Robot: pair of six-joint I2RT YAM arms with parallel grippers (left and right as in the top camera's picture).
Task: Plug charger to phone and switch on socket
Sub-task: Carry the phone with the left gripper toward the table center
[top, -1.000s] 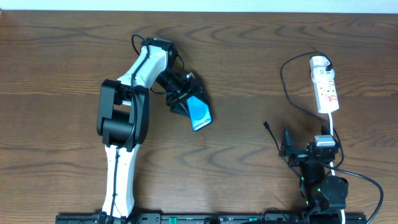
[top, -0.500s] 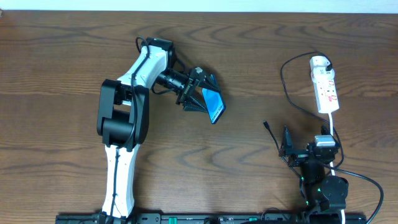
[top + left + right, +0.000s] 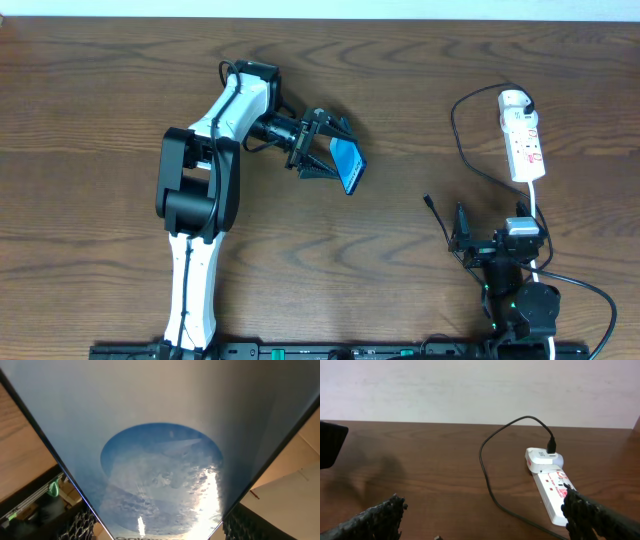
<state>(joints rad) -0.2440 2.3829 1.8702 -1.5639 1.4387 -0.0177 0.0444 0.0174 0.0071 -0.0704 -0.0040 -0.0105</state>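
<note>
My left gripper point(image 3: 330, 152) is shut on the phone point(image 3: 347, 165) and holds it tilted above the table's middle. The blue screen of the phone point(image 3: 160, 460) fills the left wrist view, pinched between the two fingers. The white socket strip point(image 3: 523, 140) lies at the far right. It also shows in the right wrist view point(image 3: 551, 491). The charger's black cable point(image 3: 462, 130) loops from a white adapter point(image 3: 513, 99) on the strip's far end down to its plug tip point(image 3: 427, 199) on the table. My right gripper point(image 3: 458, 240) is open and empty, just below the plug tip.
The strip's thick white cord point(image 3: 536, 215) runs down past my right arm. Wood table surface lies between the two arms. The table's far edge meets a white wall point(image 3: 480, 385).
My left gripper has carried the phone up and to the right, toward the table's middle, turning it. The right arm has not moved.
</note>
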